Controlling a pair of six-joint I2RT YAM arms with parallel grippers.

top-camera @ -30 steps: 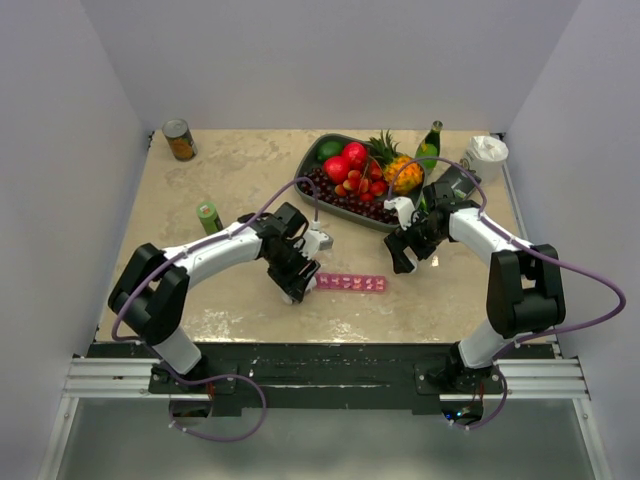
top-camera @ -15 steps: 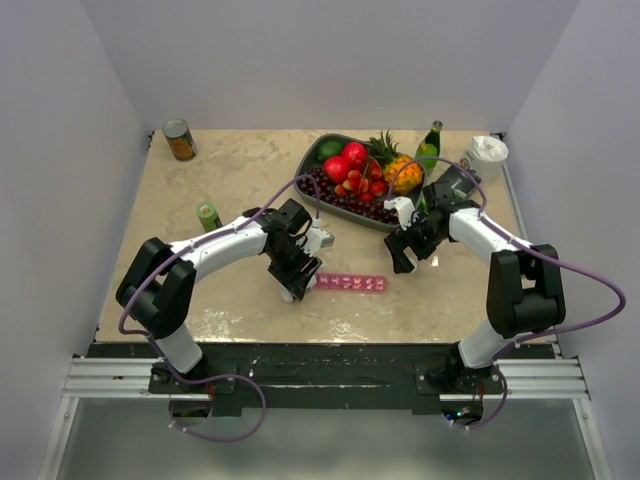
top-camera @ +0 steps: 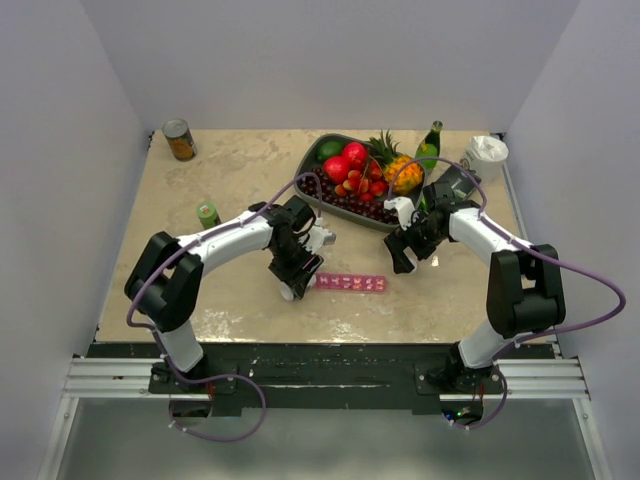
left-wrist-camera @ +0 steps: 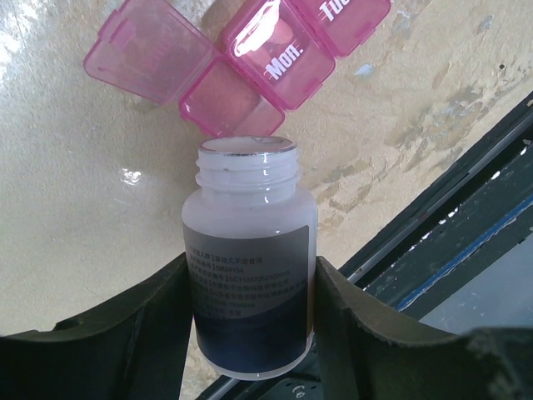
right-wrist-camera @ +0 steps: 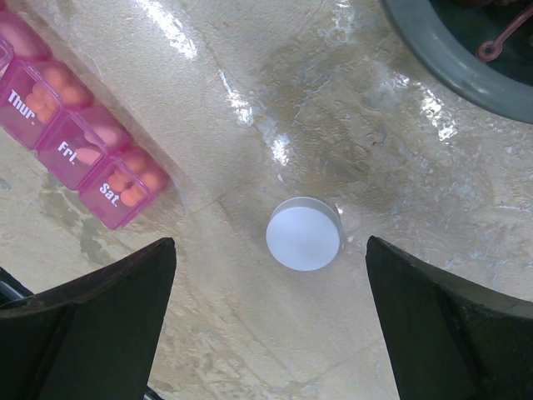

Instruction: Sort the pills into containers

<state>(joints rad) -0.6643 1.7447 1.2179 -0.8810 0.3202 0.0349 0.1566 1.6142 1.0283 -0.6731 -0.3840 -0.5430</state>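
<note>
The pink containers strip [top-camera: 350, 282] lies on the table between the arms. In the left wrist view its end compartment [left-wrist-camera: 221, 107] stands open and looks empty, its lid [left-wrist-camera: 146, 52] flipped back, beside the shut "Mon." compartment [left-wrist-camera: 279, 54]. My left gripper [top-camera: 292, 285] [left-wrist-camera: 250, 275] is shut on an uncapped white bottle [left-wrist-camera: 250, 250] with a dark label, its mouth pointing at the open compartment. My right gripper [top-camera: 403, 258] [right-wrist-camera: 271, 246] is open, over a round white cap [right-wrist-camera: 304, 233] lying on the table. Orange pills [right-wrist-camera: 125, 182] fill the shut Thur, Fri and Sat compartments [right-wrist-camera: 75, 142].
A grey fruit tray [top-camera: 305, 185] [right-wrist-camera: 450, 58] sits behind the grippers. A green glass bottle [top-camera: 430, 145] and a white object [top-camera: 487, 152] stand at the back right, a can [top-camera: 180, 140] at the back left, a small green can [top-camera: 208, 215] at the left. The table's front edge [left-wrist-camera: 433, 233] is close to the bottle.
The left arm's elbow has swung slightly right while its gripper stays with the bottle at the strip's left end. The right arm has not moved.
</note>
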